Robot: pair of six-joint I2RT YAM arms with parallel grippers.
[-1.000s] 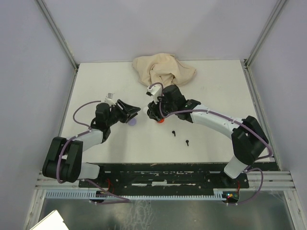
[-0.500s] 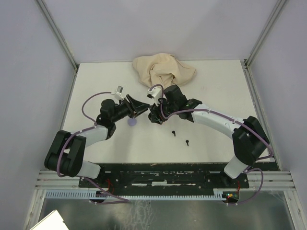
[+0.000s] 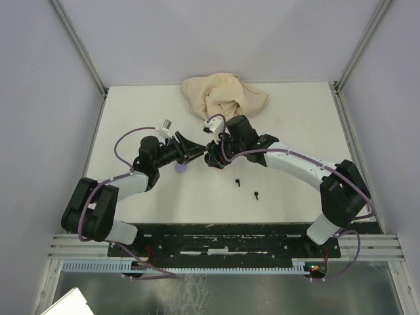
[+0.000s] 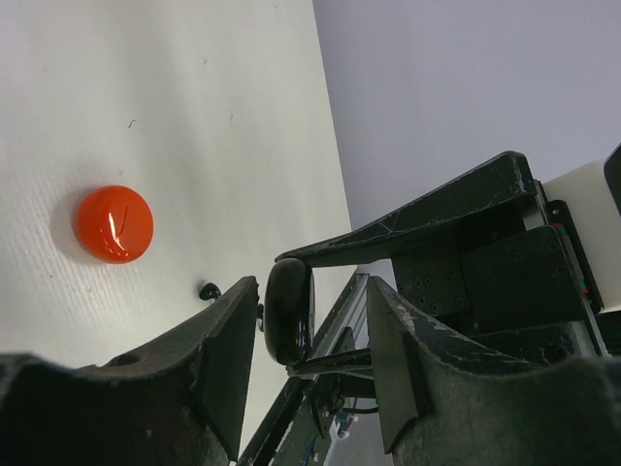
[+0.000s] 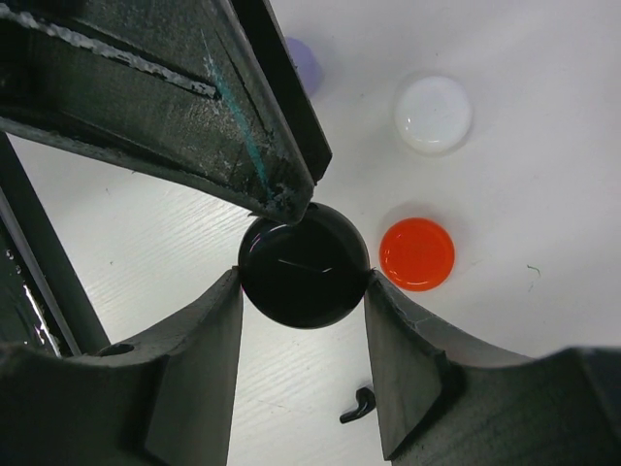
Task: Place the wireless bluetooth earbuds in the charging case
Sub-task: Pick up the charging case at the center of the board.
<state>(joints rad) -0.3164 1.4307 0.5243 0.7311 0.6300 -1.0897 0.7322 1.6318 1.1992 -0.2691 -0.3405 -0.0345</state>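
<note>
My right gripper is shut on a round black charging case and holds it above the table. It also shows in the top view. My left gripper is open. Its fingers straddle the same case, seen edge-on, with a gap to one finger. One left fingertip meets the case's top edge. A black earbud lies on the table below. Two black earbuds lie in the top view. Earbuds of other colours are out of view.
A red disc, a white disc and a lavender disc lie on the table under the grippers. The lavender disc also shows from above. A crumpled beige cloth lies at the back.
My left gripper has swung right and closed in on the right gripper, its fingers now around the black case. The right gripper shifted slightly, and the red disc is now hidden in the top view.
</note>
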